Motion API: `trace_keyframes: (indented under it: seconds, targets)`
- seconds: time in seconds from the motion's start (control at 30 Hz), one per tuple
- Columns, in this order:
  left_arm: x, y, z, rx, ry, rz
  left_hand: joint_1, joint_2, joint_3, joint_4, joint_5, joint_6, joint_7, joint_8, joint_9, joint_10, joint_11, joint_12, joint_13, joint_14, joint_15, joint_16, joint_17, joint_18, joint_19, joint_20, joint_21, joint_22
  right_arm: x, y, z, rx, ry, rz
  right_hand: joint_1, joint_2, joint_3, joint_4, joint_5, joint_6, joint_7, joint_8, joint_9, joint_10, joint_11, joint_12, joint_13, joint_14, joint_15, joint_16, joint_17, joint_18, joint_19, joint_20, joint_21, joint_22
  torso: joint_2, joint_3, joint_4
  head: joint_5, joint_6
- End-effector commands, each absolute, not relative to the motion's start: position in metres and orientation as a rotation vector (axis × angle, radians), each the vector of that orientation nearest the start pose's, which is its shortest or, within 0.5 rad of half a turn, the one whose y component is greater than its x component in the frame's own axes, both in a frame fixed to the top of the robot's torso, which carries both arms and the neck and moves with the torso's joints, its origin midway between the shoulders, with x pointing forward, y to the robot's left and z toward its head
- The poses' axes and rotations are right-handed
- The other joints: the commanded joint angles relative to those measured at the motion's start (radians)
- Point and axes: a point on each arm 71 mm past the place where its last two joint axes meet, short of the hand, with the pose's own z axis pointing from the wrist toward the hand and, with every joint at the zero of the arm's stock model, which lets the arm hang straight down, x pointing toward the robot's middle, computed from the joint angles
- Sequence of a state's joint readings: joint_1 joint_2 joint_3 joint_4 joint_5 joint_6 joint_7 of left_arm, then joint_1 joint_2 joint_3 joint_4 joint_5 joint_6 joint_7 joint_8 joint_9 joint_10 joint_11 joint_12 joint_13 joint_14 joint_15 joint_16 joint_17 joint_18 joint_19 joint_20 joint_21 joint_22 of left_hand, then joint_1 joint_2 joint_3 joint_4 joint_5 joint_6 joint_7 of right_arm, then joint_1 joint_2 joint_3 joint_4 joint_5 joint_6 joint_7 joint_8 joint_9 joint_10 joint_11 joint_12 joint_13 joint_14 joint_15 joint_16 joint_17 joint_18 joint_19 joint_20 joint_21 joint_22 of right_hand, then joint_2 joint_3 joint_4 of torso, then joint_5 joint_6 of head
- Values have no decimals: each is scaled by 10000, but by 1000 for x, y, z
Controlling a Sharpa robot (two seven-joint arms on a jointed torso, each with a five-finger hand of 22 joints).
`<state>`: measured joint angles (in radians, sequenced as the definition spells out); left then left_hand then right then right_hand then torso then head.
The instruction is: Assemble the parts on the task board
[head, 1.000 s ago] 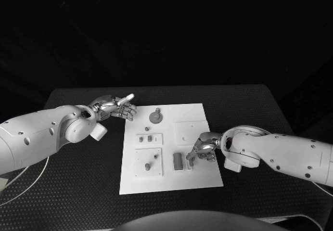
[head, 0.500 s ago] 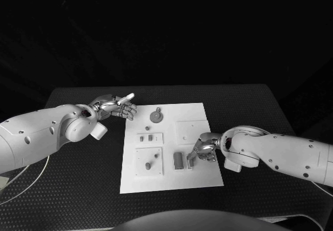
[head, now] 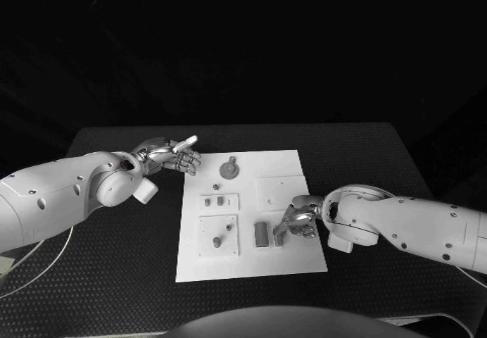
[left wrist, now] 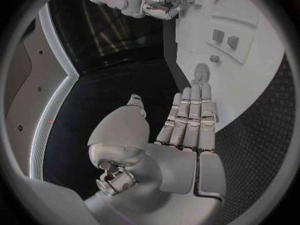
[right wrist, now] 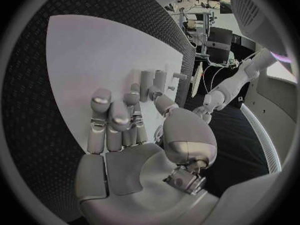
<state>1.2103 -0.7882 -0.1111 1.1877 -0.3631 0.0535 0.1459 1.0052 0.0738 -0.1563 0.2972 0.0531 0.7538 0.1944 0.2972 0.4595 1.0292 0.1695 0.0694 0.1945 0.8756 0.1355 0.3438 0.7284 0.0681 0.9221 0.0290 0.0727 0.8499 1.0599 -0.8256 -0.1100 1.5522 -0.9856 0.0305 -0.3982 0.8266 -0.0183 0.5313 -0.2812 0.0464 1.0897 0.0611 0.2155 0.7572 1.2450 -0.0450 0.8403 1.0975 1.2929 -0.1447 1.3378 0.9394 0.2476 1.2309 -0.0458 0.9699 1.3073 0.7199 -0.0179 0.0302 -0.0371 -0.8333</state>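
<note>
The white task board [head: 289, 253] lies mid-table. On it are a gear [head: 229, 169], two small pieces [head: 214, 202] in a raised square, a small peg [head: 216, 243] and two upright blocks [head: 262, 234]. My right hand [head: 298, 221] rests over the board's right half, its fingertips against the narrower block [head: 277, 238]. In the right wrist view the right hand [right wrist: 125, 130] reaches toward the upright blocks [right wrist: 145, 79], thumb bent in close to the fingers; whether it pinches one is hidden. My left hand [head: 172, 158] hovers off the board's far left corner, fingers spread, holding nothing. In the left wrist view the left hand [left wrist: 187, 130] points toward the gear [left wrist: 201, 72].
The black table [head: 122, 267] surrounds the board on all sides, with wide bare strips to its left and right. The board's far right quarter [head: 279, 172] carries no loose pieces. A thin cable [head: 46, 264] trails on the table under my left arm.
My right hand has stayed almost still beside the narrow block. The left hand has barely moved.
</note>
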Motion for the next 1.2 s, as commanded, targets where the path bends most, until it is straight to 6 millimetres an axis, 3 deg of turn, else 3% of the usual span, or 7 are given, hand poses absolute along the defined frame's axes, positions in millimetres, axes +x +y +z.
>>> trace_keyframes:
  seconds: [0.03,0.2,0.53,0.87,1.2]
  targets:
    - [523,264,-232,-8237,19221,-12595,92,27,-65,-11,-42,-57,139,39,-17,13,-20,17,13,70,-31,-51,18,161,-49,36,0,-9,419,-192,-305,2622,24516,6152,-116,-50,-12,72,34,0,46,5,-15,15,-7,50,-16,4,-60,42,3,142,58,-21,7,116,3,5,-6,7,21]
    - [523,265,-232,-8251,19214,-12568,95,31,-68,-11,-42,-57,139,39,-18,13,-20,17,13,70,-31,-53,20,161,-49,36,0,-9,419,-193,-305,2607,24617,6042,-224,-193,10,129,34,-53,62,-38,-42,-20,7,35,-25,-8,-52,20,-9,142,53,-29,-24,103,4,4,-6,10,29]
    - [523,264,-232,-8242,19234,-12587,99,33,-76,-11,-42,-59,140,40,-19,12,-20,17,14,72,-31,-57,24,161,-48,36,0,-9,420,-190,-306,2591,24593,6138,-622,-839,207,689,34,-191,106,-138,-97,-142,49,9,-39,-52,-20,-82,-51,142,34,-70,-153,52,4,2,-1,4,48]
    - [523,264,-232,-8243,19245,-12586,100,36,-81,-11,-42,-58,139,41,-19,13,-20,17,15,73,-32,-59,27,161,-48,36,1,-9,420,-190,-306,2644,24521,6190,-692,-1042,298,897,35,-213,114,-151,-101,-169,54,14,-40,-58,-14,-103,-55,142,37,-85,-181,49,2,-3,-4,3,46]
    - [524,265,-232,-8243,19228,-12585,105,41,-90,-11,-42,-59,139,42,-20,12,-20,16,16,75,-32,-63,32,161,-48,36,1,-9,421,-195,-304,2824,24202,6208,-706,-1092,344,990,35,-213,113,-150,-98,-173,53,21,-38,-54,-16,-106,-54,142,48,-94,-187,51,3,7,-12,-1,85]
